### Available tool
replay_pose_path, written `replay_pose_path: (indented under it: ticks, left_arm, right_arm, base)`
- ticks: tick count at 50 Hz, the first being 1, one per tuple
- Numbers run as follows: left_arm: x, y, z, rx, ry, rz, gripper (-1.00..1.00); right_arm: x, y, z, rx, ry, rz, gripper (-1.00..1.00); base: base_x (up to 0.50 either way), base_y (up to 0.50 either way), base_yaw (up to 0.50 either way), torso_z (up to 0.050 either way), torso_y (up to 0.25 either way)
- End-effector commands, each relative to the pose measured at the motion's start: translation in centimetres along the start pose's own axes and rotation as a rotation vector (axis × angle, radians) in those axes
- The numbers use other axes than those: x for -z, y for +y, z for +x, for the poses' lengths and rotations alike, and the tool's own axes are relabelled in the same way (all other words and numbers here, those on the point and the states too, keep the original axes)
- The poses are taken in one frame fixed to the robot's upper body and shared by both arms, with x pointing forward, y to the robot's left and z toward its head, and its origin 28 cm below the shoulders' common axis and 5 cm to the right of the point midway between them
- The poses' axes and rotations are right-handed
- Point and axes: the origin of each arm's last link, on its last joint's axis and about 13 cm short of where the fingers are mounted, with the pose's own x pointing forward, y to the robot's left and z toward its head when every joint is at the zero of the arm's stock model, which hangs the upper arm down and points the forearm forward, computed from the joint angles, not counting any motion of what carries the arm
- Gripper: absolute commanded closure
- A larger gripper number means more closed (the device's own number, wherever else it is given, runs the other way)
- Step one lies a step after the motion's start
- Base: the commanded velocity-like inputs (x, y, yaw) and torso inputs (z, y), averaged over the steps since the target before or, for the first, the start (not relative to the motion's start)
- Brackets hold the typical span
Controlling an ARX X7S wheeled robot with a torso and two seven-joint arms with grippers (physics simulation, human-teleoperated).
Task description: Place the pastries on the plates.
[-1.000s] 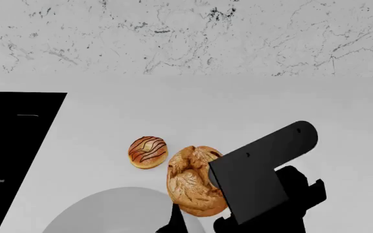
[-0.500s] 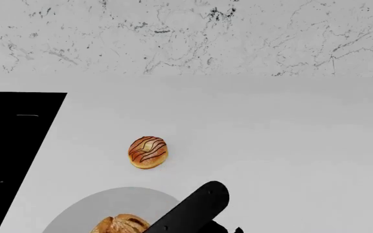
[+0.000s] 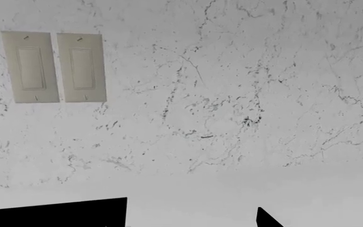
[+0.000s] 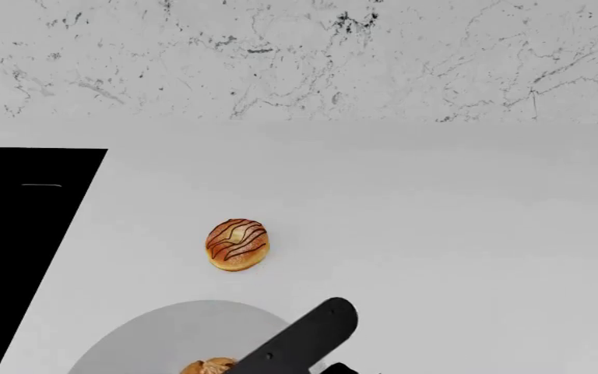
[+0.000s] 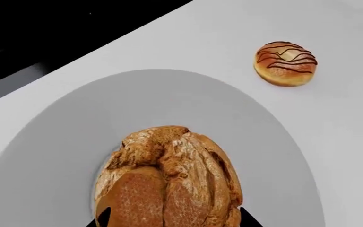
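Note:
The crinkled brown cream puff point(image 5: 168, 179) sits between the fingertips of my right gripper point(image 5: 173, 220), which is shut on it over the pale grey plate point(image 5: 62, 142). In the head view only the puff's top point(image 4: 208, 366) shows at the bottom edge, over the grey plate point(image 4: 153, 335), beside my right arm point(image 4: 304, 335). The golden bun with chocolate stripes point(image 4: 237, 244) lies on the counter beyond the plate; it also shows in the right wrist view point(image 5: 285, 64). The blue plate is out of view. Of my left gripper only one dark fingertip point(image 3: 266, 220) shows, facing the wall.
A black cooktop point(image 4: 19, 234) fills the counter's left side and lies close to the grey plate's left rim. The marble backsplash point(image 4: 299, 54) rises behind the white counter point(image 4: 434, 218). Two wall switches point(image 3: 55, 66) show in the left wrist view.
My right arm carried the cream puff from beside the striped bun toward me and left, over the grey plate. In the last half second it drew slightly nearer. The bun has not moved.

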Motion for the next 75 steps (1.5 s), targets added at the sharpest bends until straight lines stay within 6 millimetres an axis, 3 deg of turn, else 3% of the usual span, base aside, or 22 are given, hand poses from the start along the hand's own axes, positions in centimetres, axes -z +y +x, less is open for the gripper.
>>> replay_pose_path:
  ticks: [1,2,12,19,31,36,43,50,58,68,75]
  left_arm:
    - [0.0,-0.1,0.0,0.003,0.003,-0.005,-1.00]
    - [0.0,-0.1,0.0,0.003,0.003,-0.006,-1.00]
    - [0.0,-0.3,0.0,0.002,0.002,-0.009,-1.00]
    - [0.2,-0.3,0.0,0.002,0.004,-0.013,-1.00]
    - [0.1,-0.3,0.2,0.010,0.002,-0.014,-1.00]
    - [0.4,-0.5,0.8,0.031,0.018,0.004,-1.00]
    - [0.3,-0.7,4.2,0.070,0.083,0.037,-1.00]
    - [0.8,-0.2,12.1,0.078,0.226,-0.011,-1.00]
    - [2.7,-1.4,17.1,0.162,0.438,-0.029,-1.00]
    - [5.3,-2.3,21.9,0.163,0.566,-0.029,-1.00]
    - [7.6,-3.5,22.6,0.172,0.622,-0.030,-1.00]
  right_arm:
    - [0.6,-0.2,0.6,-0.009,0.034,-0.010,1.00]
    - [0.5,-0.1,0.5,-0.008,0.033,-0.014,-1.00]
    - [0.2,0.0,0.0,-0.014,0.021,-0.023,-1.00]
    - [-1.0,0.6,-1.6,-0.005,-0.046,-0.046,-1.00]
    - [-5.0,2.4,-7.8,0.036,-0.293,-0.130,-1.00]
    - [-6.4,1.2,-9.3,0.149,-0.401,-0.088,-1.00]
    - [-7.4,-1.7,-10.6,0.365,-0.518,0.035,-1.00]
    - [-6.8,-3.0,-10.5,0.429,-0.545,0.094,-1.00]
    - [-6.5,-3.6,-10.0,0.453,-0.550,0.106,-1.00]
    - [-5.0,-3.8,-9.7,0.486,-0.540,0.146,-1.00]
    - [-4.7,-3.6,-9.7,0.480,-0.530,0.154,-1.00]
  base:
    - [0.00,0.00,0.00,0.000,0.000]
    - [0.00,0.00,0.00,0.000,0.000]
    - [0.00,0.00,0.00,0.000,0.000]
    - [0.00,0.00,0.00,0.000,0.000]
    - [0.00,0.00,0.00,0.000,0.000]
    - [0.00,0.00,0.00,0.000,0.000]
    - [0.00,0.00,0.00,0.000,0.000]
    - [0.00,0.00,0.00,0.000,0.000]
    - [0.00,0.00,0.00,0.000,0.000]
    - [0.00,0.00,0.00,0.000,0.000]
    - [0.00,0.00,0.00,0.000,0.000]
